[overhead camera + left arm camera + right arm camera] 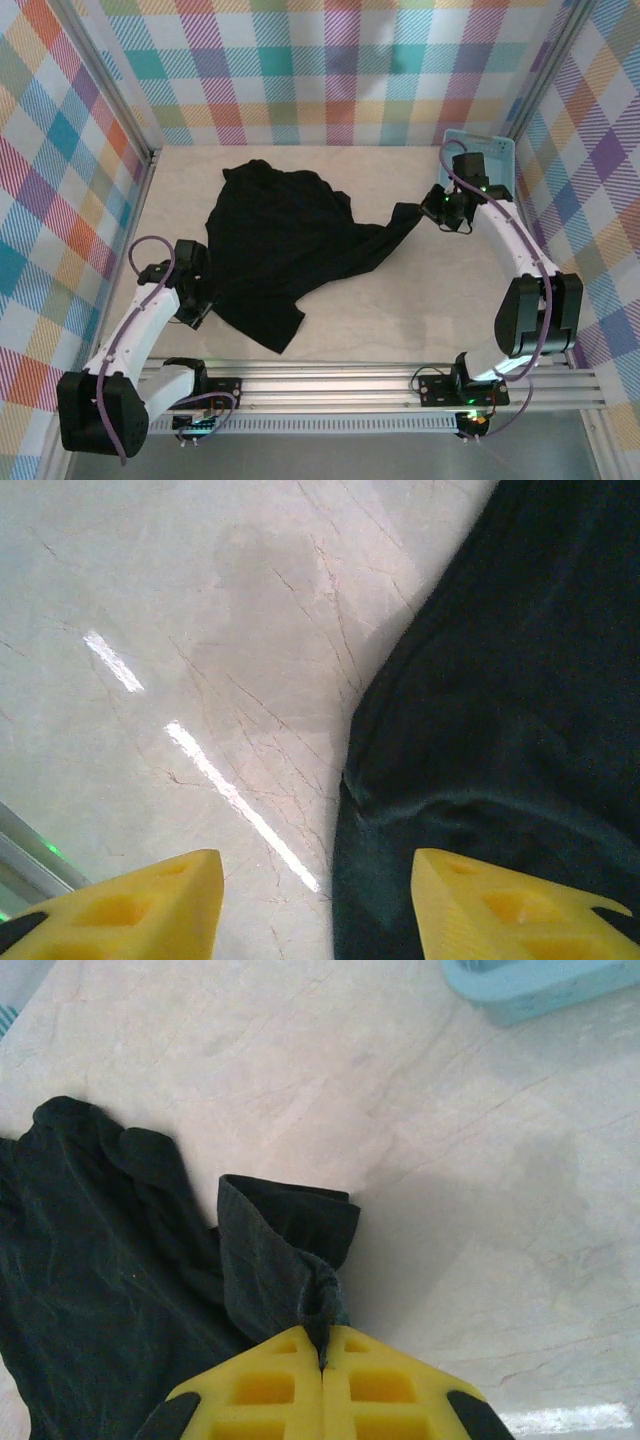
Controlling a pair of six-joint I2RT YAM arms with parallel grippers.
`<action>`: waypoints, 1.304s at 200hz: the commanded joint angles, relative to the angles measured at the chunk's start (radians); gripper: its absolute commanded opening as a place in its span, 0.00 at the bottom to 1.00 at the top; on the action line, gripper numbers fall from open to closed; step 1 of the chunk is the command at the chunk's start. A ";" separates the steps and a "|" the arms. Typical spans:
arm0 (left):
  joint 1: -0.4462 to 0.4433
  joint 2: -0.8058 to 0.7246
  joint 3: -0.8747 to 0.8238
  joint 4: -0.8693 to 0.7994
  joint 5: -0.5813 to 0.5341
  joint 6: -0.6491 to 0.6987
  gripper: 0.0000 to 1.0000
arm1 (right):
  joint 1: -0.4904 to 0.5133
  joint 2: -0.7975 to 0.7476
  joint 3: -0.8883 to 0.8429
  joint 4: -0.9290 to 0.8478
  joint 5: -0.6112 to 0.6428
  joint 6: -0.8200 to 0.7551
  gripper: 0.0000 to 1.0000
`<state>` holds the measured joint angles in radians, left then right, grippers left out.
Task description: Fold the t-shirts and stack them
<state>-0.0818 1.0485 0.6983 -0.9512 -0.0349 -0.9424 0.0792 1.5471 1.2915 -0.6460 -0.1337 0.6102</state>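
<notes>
Black t-shirt (290, 240) lies crumpled and unfolded at frame centre, with one end drawn out toward the right. Right gripper (428, 207) is pressed together, pinching that end's cloth. Left gripper (315, 885) is spread at the shirt's lower-left edge. Light-blue basket (500, 142) sits upper right, its contents hidden by the arm.

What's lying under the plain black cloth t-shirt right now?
Only pale marble-look tabletop shows around the t-shirt; whatever lies beneath is covered by cloth. The right gripper pinches one edge.
</notes>
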 commanded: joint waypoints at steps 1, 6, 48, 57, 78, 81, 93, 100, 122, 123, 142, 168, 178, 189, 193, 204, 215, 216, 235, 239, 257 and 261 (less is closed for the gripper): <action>0.013 0.016 -0.029 0.024 0.066 0.064 0.49 | 0.002 0.017 0.054 -0.019 -0.054 -0.048 0.00; 0.013 0.016 -0.043 0.039 0.076 0.064 0.49 | 0.002 0.017 0.053 -0.018 -0.056 -0.046 0.00; 0.011 0.067 -0.076 0.144 0.128 0.085 0.45 | 0.002 0.001 0.033 -0.009 -0.070 -0.044 0.00; 0.011 0.091 -0.074 0.152 0.128 0.089 0.40 | 0.002 -0.002 0.029 -0.009 -0.070 -0.045 0.00; 0.011 0.145 -0.073 0.174 0.114 0.095 0.38 | 0.001 -0.016 0.018 -0.009 -0.075 -0.043 0.00; 0.011 0.150 -0.072 0.175 0.108 0.097 0.38 | 0.001 -0.019 0.017 -0.009 -0.074 -0.043 0.00; 0.013 0.153 -0.062 0.178 0.073 0.112 0.41 | 0.002 -0.027 0.010 -0.007 -0.074 -0.043 0.00; 0.013 0.151 -0.060 0.186 0.056 0.119 0.42 | 0.002 -0.030 0.007 -0.006 -0.073 -0.042 0.00; 0.013 0.157 -0.071 0.231 0.050 0.127 0.43 | 0.002 -0.032 0.002 -0.005 -0.077 -0.043 0.00; 0.013 0.159 -0.071 0.231 0.049 0.128 0.43 | 0.001 -0.032 0.001 -0.004 -0.078 -0.043 0.00; 0.014 0.171 -0.079 0.256 0.040 0.132 0.43 | 0.002 -0.032 -0.001 -0.002 -0.083 -0.040 0.00; 0.013 0.200 -0.098 0.319 0.076 0.123 0.41 | 0.002 -0.033 -0.007 -0.001 -0.083 -0.043 0.00; 0.013 0.213 -0.101 0.325 0.091 0.117 0.40 | 0.002 -0.036 -0.011 0.001 -0.084 -0.043 0.00; 0.013 0.222 -0.107 0.331 0.097 0.113 0.37 | 0.002 -0.041 -0.020 0.005 -0.091 -0.043 0.00; 0.013 0.222 -0.112 0.334 0.099 0.109 0.36 | 0.002 -0.042 -0.024 0.007 -0.094 -0.042 0.00; 0.013 0.225 -0.124 0.349 0.106 0.101 0.27 | 0.002 -0.051 -0.036 0.015 -0.104 -0.040 0.00; 0.012 0.234 -0.116 0.350 0.108 0.102 0.13 | 0.002 -0.065 -0.053 0.026 -0.119 -0.038 0.00; 0.013 0.235 -0.113 0.349 0.107 0.102 0.12 | 0.001 -0.066 -0.055 0.028 -0.119 -0.039 0.00; 0.014 0.252 -0.045 0.329 0.113 0.116 0.00 | 0.002 -0.095 -0.081 0.049 -0.145 -0.042 0.00; 0.016 0.244 -0.026 0.322 0.114 0.116 0.00 | 0.002 -0.098 -0.080 0.052 -0.153 -0.046 0.00; 0.019 0.190 0.104 0.278 0.132 0.116 0.00 | 0.002 -0.114 -0.042 0.043 -0.185 -0.063 0.00; 0.020 0.179 0.135 0.262 0.138 0.116 0.00 | 0.002 -0.119 -0.026 0.039 -0.192 -0.065 0.00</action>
<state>-0.0803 1.2907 0.6666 -0.6453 0.0708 -0.8368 0.0788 1.4738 1.2190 -0.6243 -0.2569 0.5816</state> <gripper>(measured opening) 0.053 0.048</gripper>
